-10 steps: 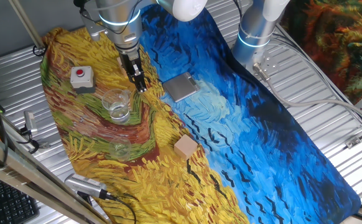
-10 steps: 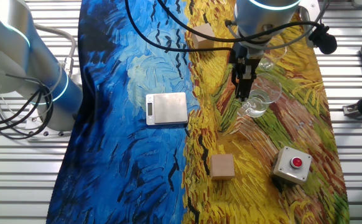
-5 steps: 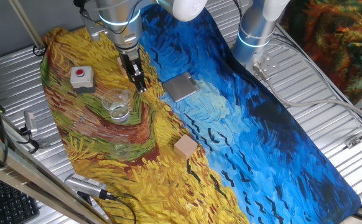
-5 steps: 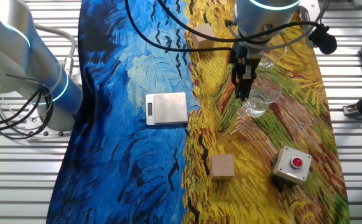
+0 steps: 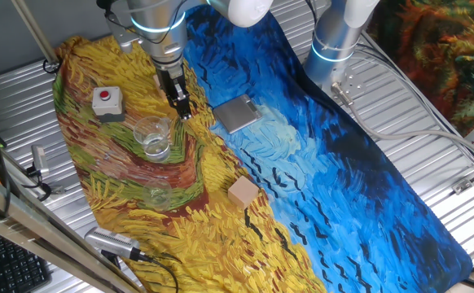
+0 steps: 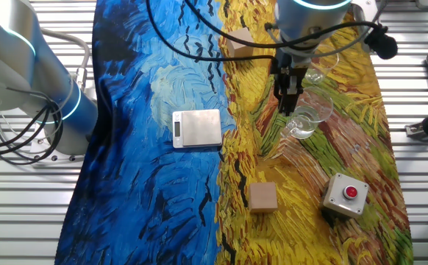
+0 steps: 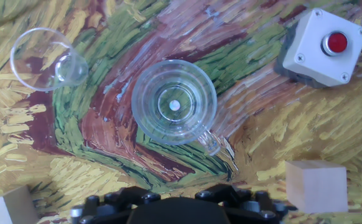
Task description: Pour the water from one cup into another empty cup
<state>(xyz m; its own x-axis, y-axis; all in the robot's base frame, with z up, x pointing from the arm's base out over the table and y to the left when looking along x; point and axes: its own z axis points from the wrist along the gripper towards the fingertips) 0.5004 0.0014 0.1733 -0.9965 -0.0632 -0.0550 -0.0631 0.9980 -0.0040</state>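
The larger clear tumbler (image 5: 152, 136) stands upright on the yellow cloth, with a little water showing as glints at its base. It also shows in the other fixed view (image 6: 305, 116) and in the middle of the hand view (image 7: 175, 101). The smaller clear cup (image 5: 160, 194) stands apart from it nearer the cloth's front edge, and shows in the other fixed view (image 6: 317, 68) and the hand view (image 7: 47, 59). My gripper (image 5: 182, 106) hangs just beside the tumbler, empty and not touching it, its fingers a little apart (image 6: 287, 99). Only its dark base (image 7: 176, 208) shows in the hand view.
A grey box with a red button (image 5: 107, 102) sits behind the tumbler. A silver scale (image 5: 237, 114) lies on the blue cloth. A wooden block (image 5: 243, 192) lies in front of it; another block (image 6: 237, 40) lies near the grey box. A second arm's base (image 5: 335, 41) stands at the back.
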